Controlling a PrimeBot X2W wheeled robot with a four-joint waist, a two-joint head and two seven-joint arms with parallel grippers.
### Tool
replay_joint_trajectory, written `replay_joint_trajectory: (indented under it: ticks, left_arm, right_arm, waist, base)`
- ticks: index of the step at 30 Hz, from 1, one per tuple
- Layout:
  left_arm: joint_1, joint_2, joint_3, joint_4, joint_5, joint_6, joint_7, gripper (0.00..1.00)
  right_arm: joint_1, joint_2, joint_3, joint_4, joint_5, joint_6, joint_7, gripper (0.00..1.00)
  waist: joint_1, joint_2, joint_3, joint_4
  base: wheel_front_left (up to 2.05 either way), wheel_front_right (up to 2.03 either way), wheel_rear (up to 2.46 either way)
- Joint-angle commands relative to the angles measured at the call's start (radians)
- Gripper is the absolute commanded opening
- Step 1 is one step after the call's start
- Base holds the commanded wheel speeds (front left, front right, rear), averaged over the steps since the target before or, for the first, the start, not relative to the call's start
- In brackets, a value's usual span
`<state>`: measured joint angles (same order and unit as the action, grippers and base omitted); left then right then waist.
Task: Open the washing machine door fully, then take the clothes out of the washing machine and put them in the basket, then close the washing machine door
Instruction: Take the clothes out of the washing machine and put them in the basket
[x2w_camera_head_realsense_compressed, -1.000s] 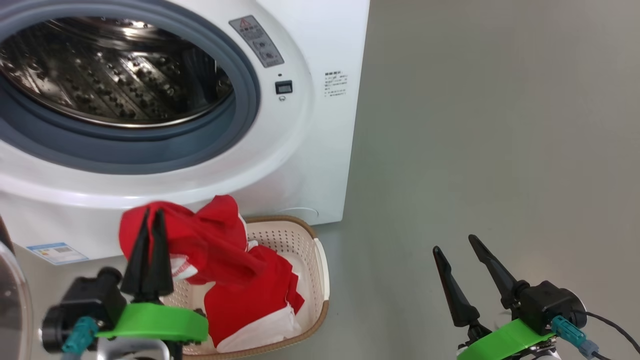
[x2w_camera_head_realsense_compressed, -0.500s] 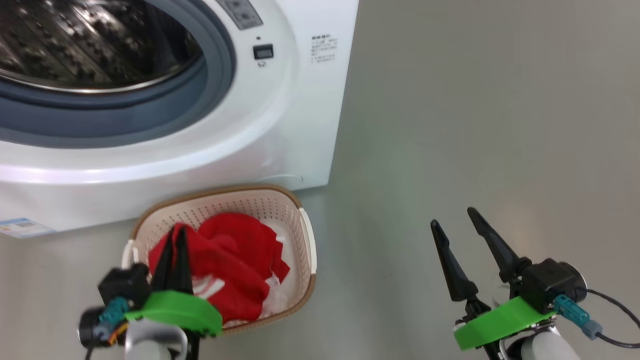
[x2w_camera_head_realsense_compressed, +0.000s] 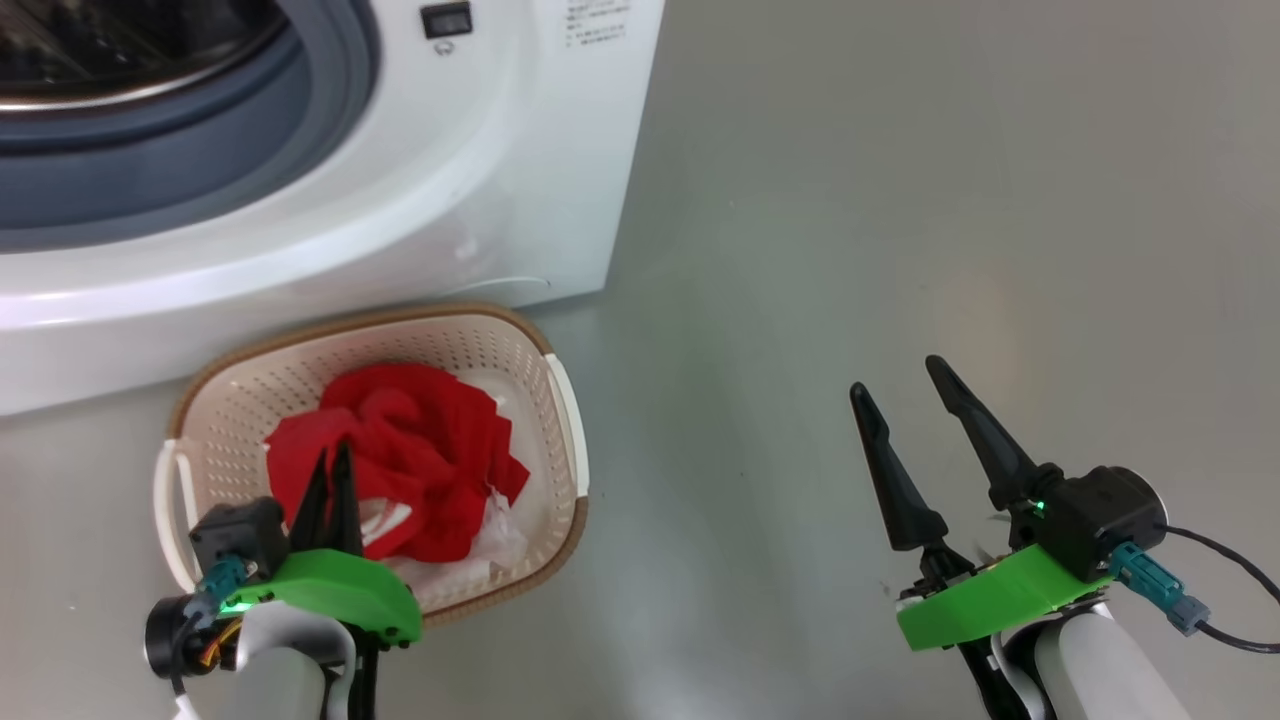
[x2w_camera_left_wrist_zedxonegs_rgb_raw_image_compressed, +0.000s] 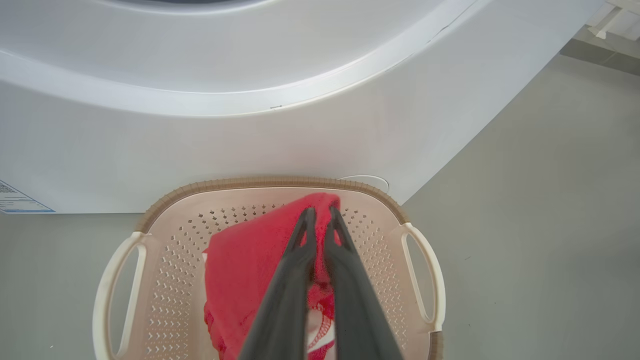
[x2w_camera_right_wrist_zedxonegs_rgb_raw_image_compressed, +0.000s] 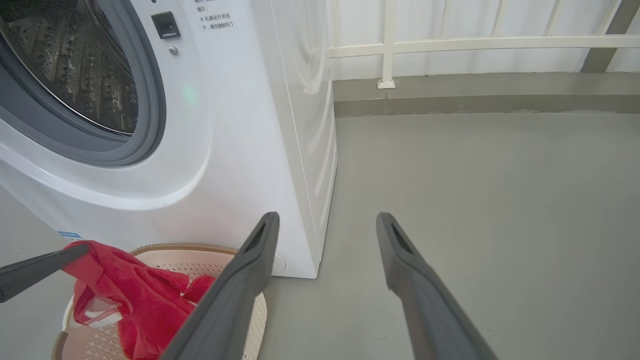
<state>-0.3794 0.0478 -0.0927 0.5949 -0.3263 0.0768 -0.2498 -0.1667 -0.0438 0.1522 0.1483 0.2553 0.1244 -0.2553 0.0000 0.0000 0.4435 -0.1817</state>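
Note:
The cream basket stands on the floor against the front of the white washing machine. The red clothes lie bunched in the basket. My left gripper is over the basket's near side, shut on a fold of the clothes. The left wrist view has the left gripper pinching the clothes above the basket. My right gripper hangs open over bare floor to the right, holding nothing. The washing machine door is out of view.
The drum opening with its grey rubber ring is uncovered. Grey floor stretches to the right of the machine. A white railing on a low kerb runs behind the machine's right side.
The head camera has tilted down. My left gripper has lowered the clothes from above the basket's rim into the basket. The right gripper stays open and has moved slightly.

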Motion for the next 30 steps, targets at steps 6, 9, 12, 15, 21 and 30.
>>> replay_joint_trajectory:
  ticks: [6,9,12,15,21,30]
  left_arm:
    - [-0.053,0.004,0.069,0.155,-0.004,-0.024,-0.012,0.00]
    - [-0.064,0.003,0.078,0.200,-0.009,-0.031,-0.012,0.00]
    - [-0.078,0.003,0.093,0.260,-0.016,-0.036,-0.012,0.00]
    - [-0.090,0.003,0.103,0.318,-0.021,-0.045,-0.012,0.00]
    - [-0.118,0.003,0.098,0.384,-0.035,-0.066,-0.012,0.08]
    - [-0.121,0.002,0.064,0.359,-0.059,-0.072,-0.012,1.00]
  right_arm:
    - [-0.040,-0.007,0.036,-0.027,0.023,0.006,-0.006,1.00]
    - [-0.044,-0.007,0.037,-0.025,0.025,0.006,-0.006,1.00]
    - [-0.049,-0.007,0.039,-0.024,0.028,0.006,-0.006,1.00]
    - [-0.051,-0.007,0.036,-0.021,0.030,0.006,-0.006,1.00]
    - [-0.051,-0.007,0.036,-0.015,0.032,0.006,-0.006,1.00]
    - [-0.038,-0.008,0.038,-0.005,0.034,0.006,-0.006,1.00]
  waist:
    - [0.0000,0.0000,0.077,-0.040]
    - [0.0000,0.0000,0.083,-0.043]
    - [0.0000,0.0000,0.089,-0.047]
    - [0.0000,0.0000,0.091,-0.048]
    - [0.0000,0.0000,0.081,-0.043]
    - [0.0000,0.0000,0.026,-0.016]
  base:
    - [0.00,0.00,0.00]
    - [0.00,0.00,0.00]
    - [0.00,0.00,0.00]
    - [0.00,0.00,0.00]
    - [0.00,0.00,0.00]
    - [0.00,0.00,0.00]
